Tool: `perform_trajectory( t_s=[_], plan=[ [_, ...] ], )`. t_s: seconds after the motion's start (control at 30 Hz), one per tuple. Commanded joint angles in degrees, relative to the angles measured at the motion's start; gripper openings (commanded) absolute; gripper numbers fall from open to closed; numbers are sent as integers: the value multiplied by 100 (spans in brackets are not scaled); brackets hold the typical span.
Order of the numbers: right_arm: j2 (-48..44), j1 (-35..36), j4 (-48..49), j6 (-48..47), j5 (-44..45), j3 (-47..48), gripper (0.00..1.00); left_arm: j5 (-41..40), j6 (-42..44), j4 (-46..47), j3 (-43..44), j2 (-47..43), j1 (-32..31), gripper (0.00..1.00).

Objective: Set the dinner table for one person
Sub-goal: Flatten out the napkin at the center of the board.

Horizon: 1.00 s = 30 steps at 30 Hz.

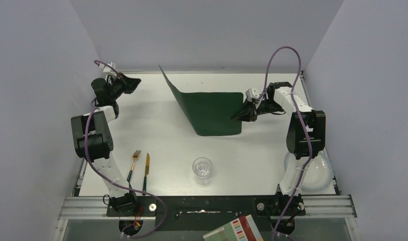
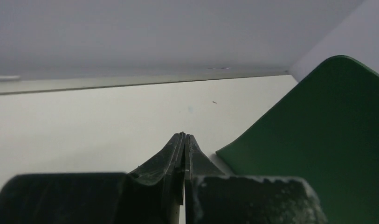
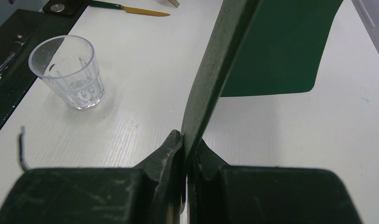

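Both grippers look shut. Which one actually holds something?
The right gripper: it pinches the edge of the dark green placemat. The left gripper is shut on nothing, apart from the mat.

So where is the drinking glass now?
In the top view the glass stands near the front edge of the dinner table, about mid-width, right of the knife and fork.

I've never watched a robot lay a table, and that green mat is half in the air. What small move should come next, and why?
Probably the right gripper should lower the placemat flat onto the table. It pinches one edge of the mat, the mat stands curled with its far corner raised, and the left gripper is shut on nothing.
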Motion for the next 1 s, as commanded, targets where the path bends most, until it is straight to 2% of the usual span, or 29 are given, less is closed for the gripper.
perform_trajectory(
  t_s=[0.0, 0.07, 0.13, 0.23, 0.43, 0.5, 0.53, 0.63, 0.7, 0.97],
  plan=[
    [-465, 54, -45, -5, -412, -57, 0, 2076, -2363, 3181, 736, 1060, -26, 3],
    [-430, 54, -46, 0, -411, -47, 0, 2361, -3177, 3945, 1187, 1566, -128, 6],
    [-393, 63, -46, 9, -379, -24, 0, 2479, -3469, 4094, 1541, 1879, -234, 6],
    [-323, 85, -46, 19, -344, 24, 0, 2769, -3412, 3977, 1956, 2136, -469, 6],
    [-214, 126, -46, 39, -291, 73, 0, 3169, -3189, 3675, 2755, 2588, -845, 18],
    [-190, 132, -46, 50, -280, 82, 0, 3339, -3638, 4131, 3069, 2849, -916, 24],
    [-191, 130, -46, 53, -273, 83, 0, 3448, -3991, 4542, 3258, 2995, -960, 31],
    [-166, 134, -44, 56, -239, 98, 0, 3772, -5245, 5757, 3862, 3468, -1040, 42],
    [-141, 133, -46, 68, -226, 113, 0, 4009, -5644, 6040, 4108, 3655, -1078, 47],
    [-118, 89, -41, 236, -191, 244, 0, 4698, -4913, 6042, 3442, 3311, -1107, 52]
  ],
)
